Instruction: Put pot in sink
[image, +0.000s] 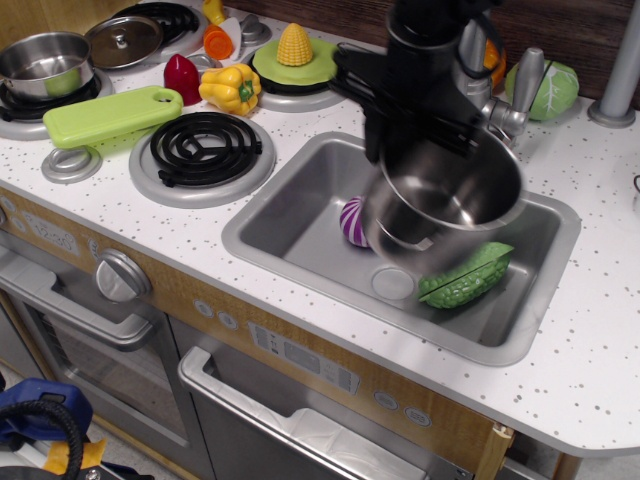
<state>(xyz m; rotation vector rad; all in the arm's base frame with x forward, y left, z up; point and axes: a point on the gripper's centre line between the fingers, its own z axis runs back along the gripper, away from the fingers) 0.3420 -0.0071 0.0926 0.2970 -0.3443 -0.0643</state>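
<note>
We see a white speckled desk (120, 215) shaped like a toy kitchen, with oven doors along its front edge. Set into the right half of the desk is a grey sink (290, 215). Above the sink hangs a black robot arm (425, 45), reaching in from the back edge. Its gripper (415, 125) is clamped on the rim of a shiny steel pot (445, 205), which is lifted and tilted in the air over the middle of the sink, blurred by motion. We cannot tell whether the pot touches anything below it. Inside the sink, a green vegetable (465, 275) lies near the right wall, and a purple and white striped ball (352, 222) sits partly hidden behind the pot. Near the left edge of the desk we see a black coil burner (205, 148), a lime green cutting board (110, 115) and a smaller steel pot (45, 62). Toward the back edge sit a yellow pepper (232, 88) and a corn cob (293, 45).
</note>
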